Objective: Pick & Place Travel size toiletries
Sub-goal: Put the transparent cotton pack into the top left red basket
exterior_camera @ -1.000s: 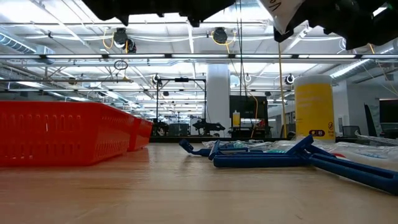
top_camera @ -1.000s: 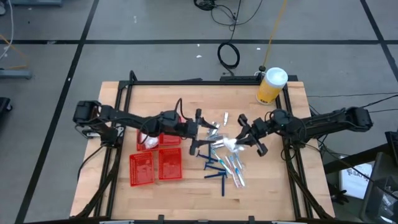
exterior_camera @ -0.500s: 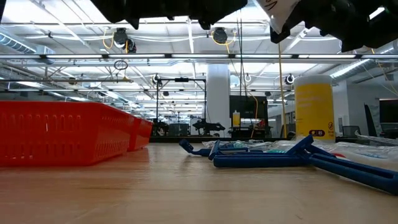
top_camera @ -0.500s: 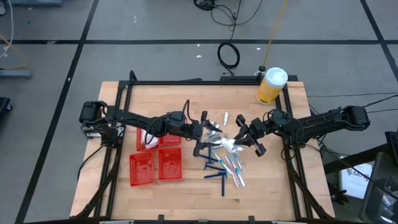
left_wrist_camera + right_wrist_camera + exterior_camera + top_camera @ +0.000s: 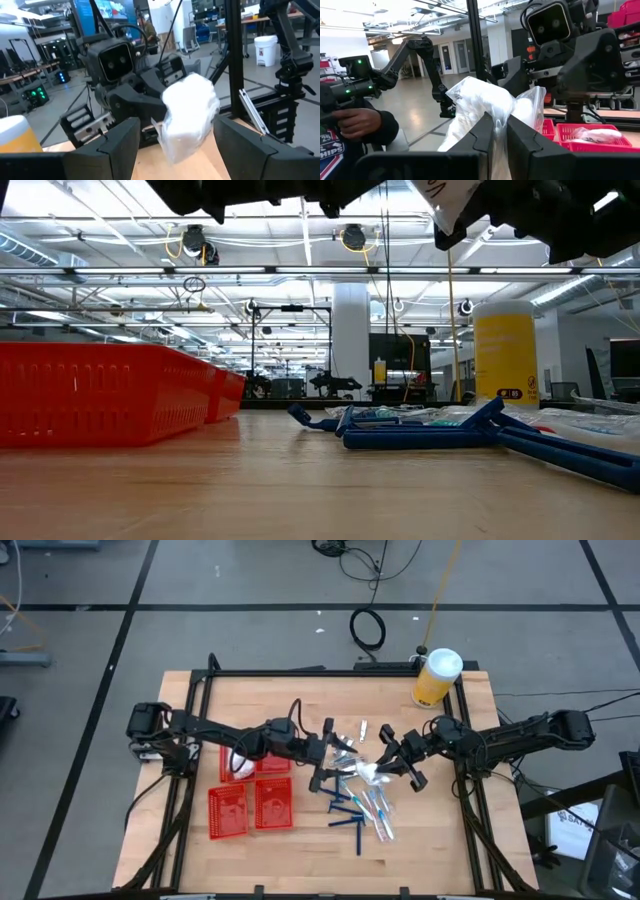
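Note:
My right gripper (image 5: 388,766) is shut on a clear bag of white stuff (image 5: 371,773), held in the air over the pile of toiletries. Blue razors (image 5: 347,807), wrapped toothbrushes (image 5: 378,812) and small silver tubes (image 5: 348,735) lie flat on the wood. My left gripper (image 5: 331,754) is open and faces the bag from the table's left. In the left wrist view the bag (image 5: 190,114) shows ahead, between the open fingers; I cannot tell whether they touch it. My right gripper pinches the clear bag's plastic (image 5: 496,106) between its two fingers (image 5: 487,134), coming level from the table's right. The bag bulges beyond the fingertips and is lifted clear of the table. One layer or several, I cannot tell.
Four red mesh baskets (image 5: 250,802) sit left of the pile; one (image 5: 238,766) lies under my left arm and holds a white packet. A yellow white-lidded jar (image 5: 435,678) stands at the far right corner. A person's hand (image 5: 357,121) shows beyond the table.
My left gripper has moved a little toward the table's right, closer to the bag held by my right gripper. The right gripper and the bag have stayed where they were.

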Available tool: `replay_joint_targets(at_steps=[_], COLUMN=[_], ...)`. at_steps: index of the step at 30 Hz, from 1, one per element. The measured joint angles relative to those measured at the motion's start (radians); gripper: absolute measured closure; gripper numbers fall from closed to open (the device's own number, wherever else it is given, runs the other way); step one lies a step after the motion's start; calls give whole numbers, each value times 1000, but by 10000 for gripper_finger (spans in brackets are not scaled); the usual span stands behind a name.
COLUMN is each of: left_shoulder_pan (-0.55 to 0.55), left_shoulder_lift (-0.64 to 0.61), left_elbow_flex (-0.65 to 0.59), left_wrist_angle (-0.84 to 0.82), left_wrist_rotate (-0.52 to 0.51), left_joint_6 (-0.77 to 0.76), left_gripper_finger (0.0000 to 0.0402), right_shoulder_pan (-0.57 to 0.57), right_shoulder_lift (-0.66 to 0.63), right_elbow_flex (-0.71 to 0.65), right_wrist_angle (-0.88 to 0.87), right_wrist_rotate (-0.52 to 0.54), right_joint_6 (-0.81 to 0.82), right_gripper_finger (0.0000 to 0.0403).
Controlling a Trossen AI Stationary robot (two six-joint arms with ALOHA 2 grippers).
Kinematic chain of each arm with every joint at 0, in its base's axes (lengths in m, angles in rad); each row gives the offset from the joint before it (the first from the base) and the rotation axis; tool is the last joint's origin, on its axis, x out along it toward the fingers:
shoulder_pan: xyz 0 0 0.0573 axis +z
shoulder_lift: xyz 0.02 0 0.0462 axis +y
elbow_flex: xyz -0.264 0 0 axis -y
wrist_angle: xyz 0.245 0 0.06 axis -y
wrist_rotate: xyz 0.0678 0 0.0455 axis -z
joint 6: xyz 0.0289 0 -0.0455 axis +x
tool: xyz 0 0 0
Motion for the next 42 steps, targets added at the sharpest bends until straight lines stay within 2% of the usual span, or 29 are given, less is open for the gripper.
replay_joint_targets(at_steps=[10, 19, 25, 29, 33, 42], left_shoulder_pan=[0, 0, 5, 5, 4, 4], left_shoulder_lift=[5, 114, 111, 100, 97, 97], left_elbow_flex=[0, 72, 108, 108, 108, 108], left_wrist_angle=[-9, 22, -75, -81, -81, -98], left_wrist_rotate=[0, 13, 37, 36, 37, 44], left_joint_6=[-1, -11, 11, 20, 46, 97], left_gripper_finger=[156, 156, 156, 160, 199, 348], right_shoulder_pan=[0, 0, 0, 0, -1, -1], right_shoulder_lift=[13, 12, 12, 12, 11, 11], right_elbow_flex=[0, 0, 0, 0, 0, -1], right_wrist_angle=[5, 10, -1, -7, -12, -27], right_wrist_rotate=[1, 0, -2, -2, -2, -2], right_joint_6=[-3, -2, 4, 4, 4, 5], right_gripper_finger=[378, 378, 378, 378, 378, 378])
